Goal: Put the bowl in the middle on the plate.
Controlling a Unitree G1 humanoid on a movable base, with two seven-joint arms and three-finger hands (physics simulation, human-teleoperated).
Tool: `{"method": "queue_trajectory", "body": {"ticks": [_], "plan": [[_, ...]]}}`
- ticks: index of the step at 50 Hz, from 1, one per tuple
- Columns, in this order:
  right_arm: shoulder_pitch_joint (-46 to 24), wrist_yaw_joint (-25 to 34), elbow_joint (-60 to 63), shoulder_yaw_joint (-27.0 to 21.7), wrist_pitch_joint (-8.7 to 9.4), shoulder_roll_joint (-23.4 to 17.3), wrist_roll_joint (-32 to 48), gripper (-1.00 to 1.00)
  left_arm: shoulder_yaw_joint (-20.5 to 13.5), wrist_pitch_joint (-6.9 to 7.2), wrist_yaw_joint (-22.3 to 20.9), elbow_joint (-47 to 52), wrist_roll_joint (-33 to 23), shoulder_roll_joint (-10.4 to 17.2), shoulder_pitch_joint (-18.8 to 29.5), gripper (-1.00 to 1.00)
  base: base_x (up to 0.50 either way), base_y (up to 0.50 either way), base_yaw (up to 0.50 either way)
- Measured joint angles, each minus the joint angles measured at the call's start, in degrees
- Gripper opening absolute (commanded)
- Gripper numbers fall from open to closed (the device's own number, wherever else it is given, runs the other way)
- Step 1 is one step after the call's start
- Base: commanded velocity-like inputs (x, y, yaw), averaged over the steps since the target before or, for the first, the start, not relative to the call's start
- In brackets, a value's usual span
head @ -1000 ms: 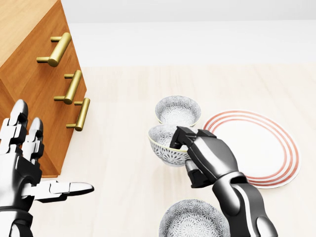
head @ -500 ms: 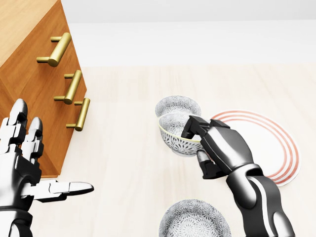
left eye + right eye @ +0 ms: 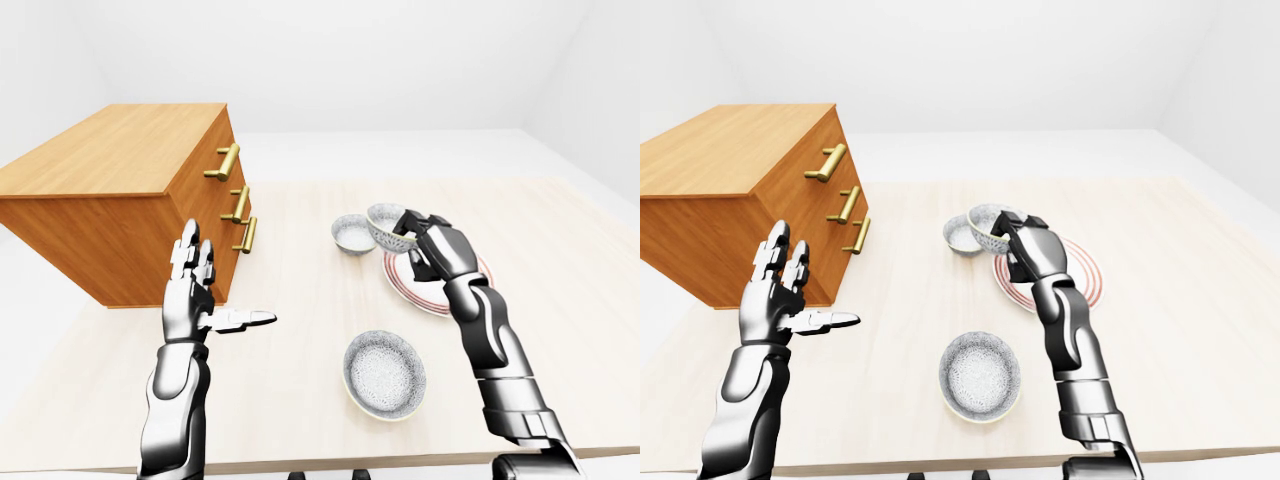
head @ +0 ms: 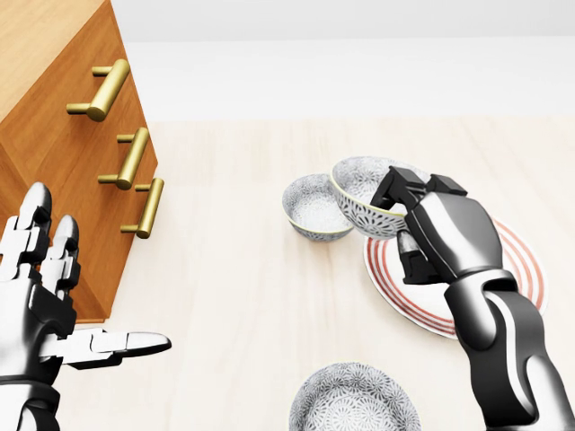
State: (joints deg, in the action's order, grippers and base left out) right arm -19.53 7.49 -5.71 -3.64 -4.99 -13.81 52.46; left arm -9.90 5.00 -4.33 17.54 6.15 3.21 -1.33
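I had my bent right hand [image 4: 442, 235] clamped on the grey patterned ceramic bowl [image 4: 362, 205] by its rim, red-ringed white plate [image 4: 526, 262] beneath, bare pale tabletop [image 4: 503, 153] beyond.

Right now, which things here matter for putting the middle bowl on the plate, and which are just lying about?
For the job: held bowl, pinched at its rim by the right hand; striped plate.
Lying about: upper bowl; lower bowl; drawer chest; open left hand.
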Motion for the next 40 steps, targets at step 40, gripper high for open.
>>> {"method": "queue_trajectory", "body": {"ticks": [40], "plan": [[-13.0, -27.4, -28.8, 1.7, -0.01, -5.8, 10.6, -1.00, -0.1, 0.00, 0.1, 0.8, 0.2, 0.1, 0.3, 1.00, 0.00, 0.00, 0.00]]}}
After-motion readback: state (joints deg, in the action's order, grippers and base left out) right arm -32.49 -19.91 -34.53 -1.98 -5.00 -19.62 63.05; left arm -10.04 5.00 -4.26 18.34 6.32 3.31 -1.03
